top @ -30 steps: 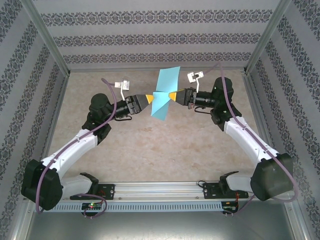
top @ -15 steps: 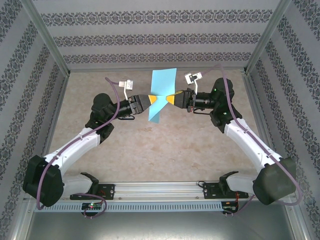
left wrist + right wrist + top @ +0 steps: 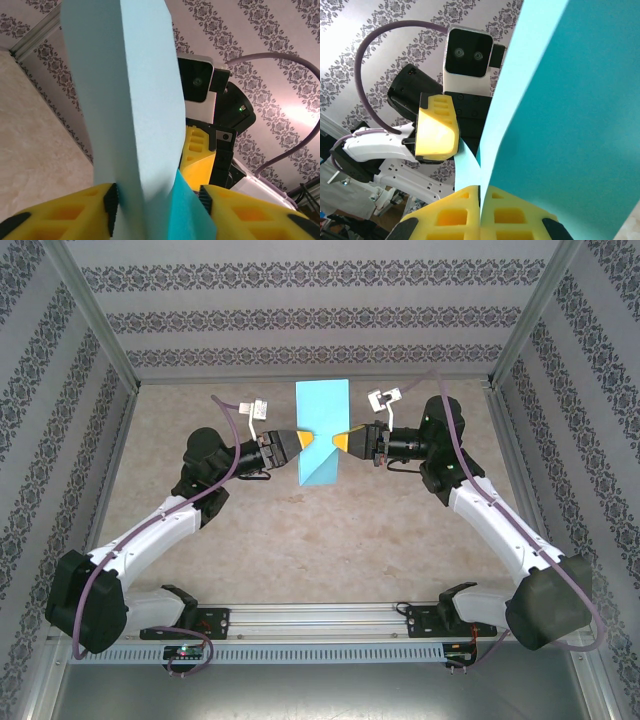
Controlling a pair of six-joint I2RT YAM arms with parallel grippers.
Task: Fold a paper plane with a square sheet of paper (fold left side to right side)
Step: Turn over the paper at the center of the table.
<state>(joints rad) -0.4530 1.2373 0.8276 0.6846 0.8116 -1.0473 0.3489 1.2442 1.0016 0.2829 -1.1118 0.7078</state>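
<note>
We note the thin, matte turquoise-blue sheet of paper (image 3: 322,415) up off the beige table (image 3: 300,540), broad face up between the two arms. The right claw (image 3: 480,196) is clenched on the sheet, yellow fingers pressed together. The left claw (image 3: 157,200) has the curved sheet between its parted fingers; we cannot tell whether it grips.

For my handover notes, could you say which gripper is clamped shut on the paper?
The right gripper: its jaws meet on the paper; the left gripper's stand apart.
</note>
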